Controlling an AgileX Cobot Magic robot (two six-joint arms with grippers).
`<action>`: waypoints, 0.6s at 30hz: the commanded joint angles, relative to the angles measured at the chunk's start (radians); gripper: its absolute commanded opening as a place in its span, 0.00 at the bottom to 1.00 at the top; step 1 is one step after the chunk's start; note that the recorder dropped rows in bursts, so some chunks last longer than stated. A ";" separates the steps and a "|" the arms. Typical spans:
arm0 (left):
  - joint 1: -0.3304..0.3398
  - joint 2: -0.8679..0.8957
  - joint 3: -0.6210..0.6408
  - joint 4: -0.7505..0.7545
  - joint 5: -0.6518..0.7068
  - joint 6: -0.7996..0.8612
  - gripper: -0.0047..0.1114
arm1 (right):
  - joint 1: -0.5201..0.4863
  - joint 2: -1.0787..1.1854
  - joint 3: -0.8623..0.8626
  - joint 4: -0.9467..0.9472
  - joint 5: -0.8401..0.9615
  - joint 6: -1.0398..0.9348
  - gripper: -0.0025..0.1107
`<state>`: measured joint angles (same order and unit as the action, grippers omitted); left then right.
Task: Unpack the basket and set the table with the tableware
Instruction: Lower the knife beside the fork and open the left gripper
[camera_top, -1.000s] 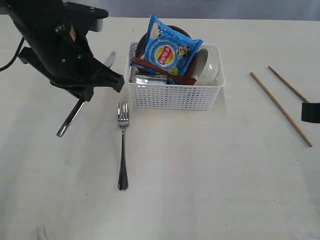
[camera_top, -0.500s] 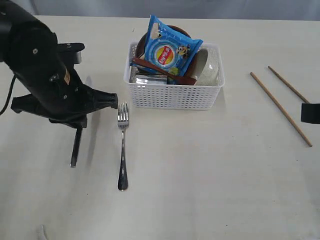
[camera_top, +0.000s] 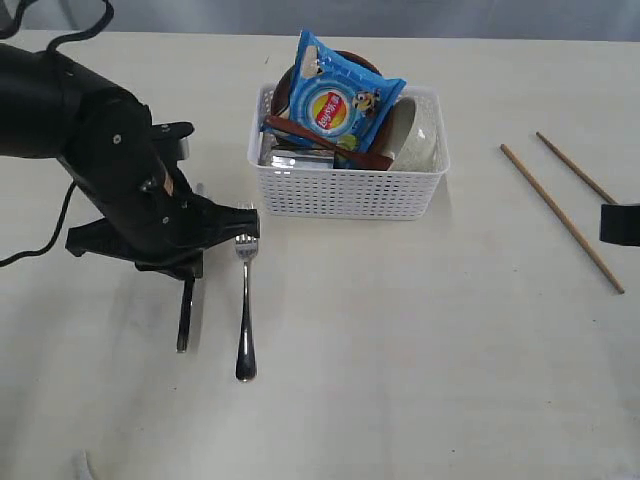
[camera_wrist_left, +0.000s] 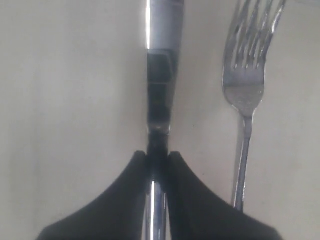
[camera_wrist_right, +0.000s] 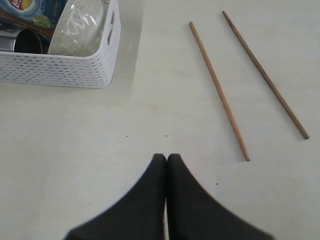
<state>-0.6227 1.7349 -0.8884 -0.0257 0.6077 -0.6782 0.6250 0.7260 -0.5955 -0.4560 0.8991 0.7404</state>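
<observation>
Your left gripper (camera_wrist_left: 157, 157) was clamped on the shiny steel knife (camera_wrist_left: 160, 100), holding it low at the pale table (camera_top: 420, 350). The knife was parallel to the fork (camera_top: 245, 300), just beside it and not touching. Bare tabletop lay open to the knife's left and front. The white lattice basket (camera_top: 350, 195) stood near, behind the fork, holding a blue chip bag (camera_top: 335, 100), a wooden spoon (camera_top: 330, 143) and a cream bowl (camera_top: 420, 135). Two thin brown chopsticks (camera_top: 560, 215) lay well apart on the right. Your right gripper (camera_wrist_right: 166, 159) had its jaws pressed together, empty, over bare table.
</observation>
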 joint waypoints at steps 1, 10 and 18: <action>-0.023 0.024 0.000 -0.013 -0.024 0.008 0.04 | -0.003 -0.004 0.004 0.002 -0.008 -0.008 0.02; -0.046 0.066 -0.002 -0.035 -0.057 0.008 0.04 | -0.003 -0.004 0.004 0.002 -0.010 -0.008 0.02; -0.046 0.082 -0.002 -0.035 -0.072 0.008 0.04 | -0.003 -0.004 0.004 0.002 -0.010 -0.008 0.02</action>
<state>-0.6626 1.8138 -0.8884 -0.0531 0.5479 -0.6742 0.6250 0.7260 -0.5955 -0.4560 0.8968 0.7404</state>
